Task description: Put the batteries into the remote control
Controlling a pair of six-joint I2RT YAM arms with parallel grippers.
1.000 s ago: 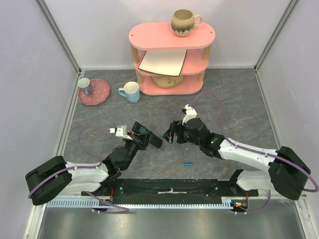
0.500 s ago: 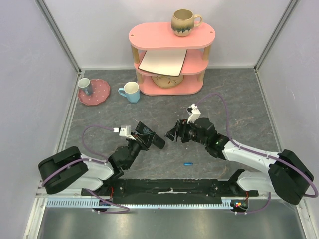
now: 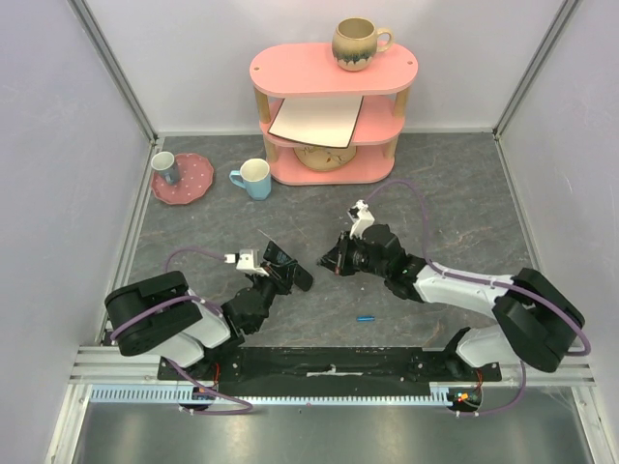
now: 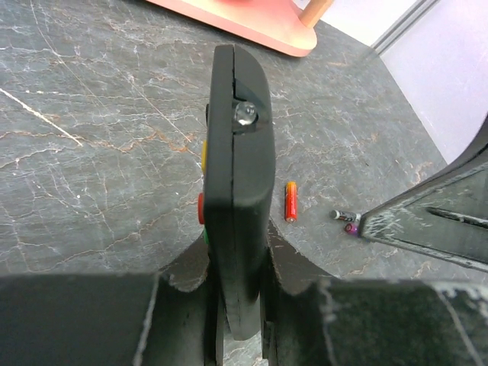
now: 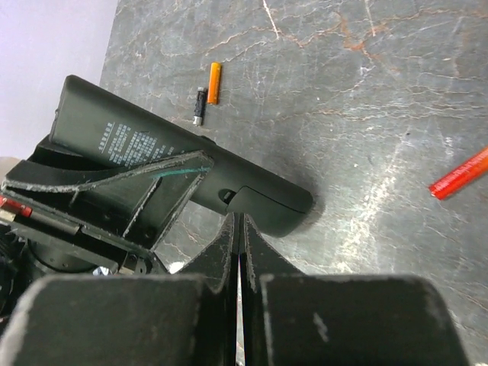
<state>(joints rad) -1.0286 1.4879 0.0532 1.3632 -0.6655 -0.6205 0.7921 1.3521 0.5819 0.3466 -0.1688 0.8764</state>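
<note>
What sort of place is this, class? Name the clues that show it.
Probably a robot test cell, not a home: a left arm and right arm bolted at the table edge, plain walls in metal framing, and a pink shelf with a mug, staged like props.

Lab test cell: pale panel walls (image 3: 58,145), aluminium frame (image 3: 110,63), bench-mounted robot arms (image 3: 464,290).

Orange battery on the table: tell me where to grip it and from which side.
Grip the orange battery across its middle, coming straight down from above: it lies flat on the table, so only its long round sides are free. Keep clear of the dark battery close beside it. The right hand is shut and must open first.
</note>
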